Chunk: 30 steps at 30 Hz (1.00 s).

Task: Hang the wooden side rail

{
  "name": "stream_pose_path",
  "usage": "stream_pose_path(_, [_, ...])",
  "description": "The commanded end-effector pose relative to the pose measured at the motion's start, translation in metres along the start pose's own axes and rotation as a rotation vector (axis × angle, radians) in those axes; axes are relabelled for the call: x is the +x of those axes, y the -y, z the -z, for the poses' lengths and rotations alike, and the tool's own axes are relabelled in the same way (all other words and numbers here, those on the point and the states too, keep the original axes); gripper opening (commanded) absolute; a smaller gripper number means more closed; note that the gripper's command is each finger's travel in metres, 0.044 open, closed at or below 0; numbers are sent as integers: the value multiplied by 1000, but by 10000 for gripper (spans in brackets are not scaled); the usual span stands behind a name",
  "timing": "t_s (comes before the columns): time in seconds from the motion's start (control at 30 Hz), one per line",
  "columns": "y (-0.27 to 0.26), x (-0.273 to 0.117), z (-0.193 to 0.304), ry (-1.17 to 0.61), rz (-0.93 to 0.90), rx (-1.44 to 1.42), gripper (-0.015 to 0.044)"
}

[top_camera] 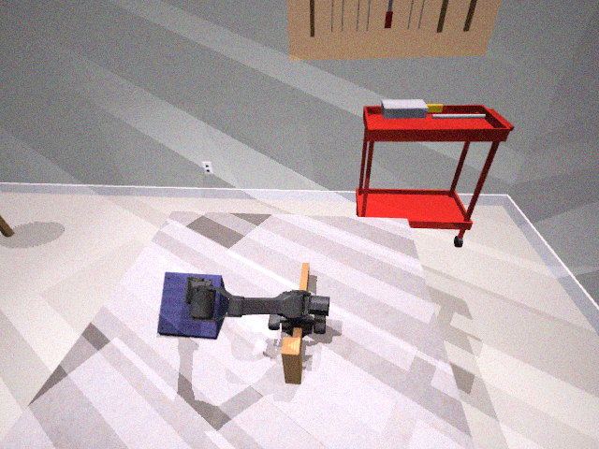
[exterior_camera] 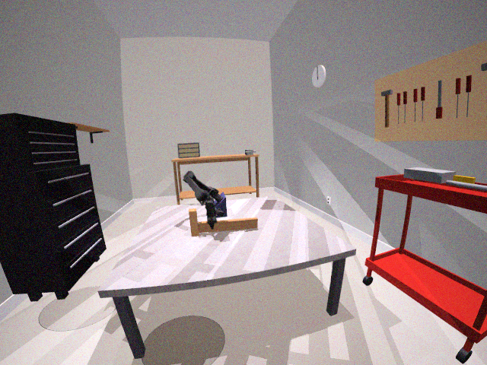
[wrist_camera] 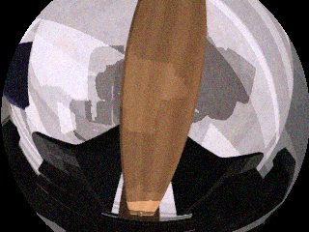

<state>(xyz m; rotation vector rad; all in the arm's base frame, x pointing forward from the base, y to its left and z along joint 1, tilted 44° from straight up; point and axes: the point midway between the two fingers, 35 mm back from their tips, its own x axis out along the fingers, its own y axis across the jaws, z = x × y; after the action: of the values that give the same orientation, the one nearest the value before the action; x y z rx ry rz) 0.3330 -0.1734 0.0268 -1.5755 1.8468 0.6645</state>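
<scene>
The wooden side rail is a long orange-brown board on edge. In the exterior view its near end meets or nearly meets the upright headboard post, and its far end is low at the table top. I cannot tell from these views whether the far end touches the table. My gripper is shut on the rail, a short way from the post, with a finger on each side. The hooks, pins and slot are hidden, so their seating cannot be seen.
The arm reaches across from its blue base block, beside the rail. The post and rail are on the pale table. A red cart stands off past the table, and a black tool cabinet on the opposite side.
</scene>
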Motion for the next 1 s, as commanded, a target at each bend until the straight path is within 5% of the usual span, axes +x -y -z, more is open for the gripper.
stream_pose_path(0.0, [1,1,1,-8,5,10,0])
stream_pose_path(0.43, [0,0,0,0,0,0,315])
stream_pose_path(0.6, [0,-29,-1,-4,4,8,440])
stream_pose_path(0.97, [0,-40,-9,-5,5,10,440])
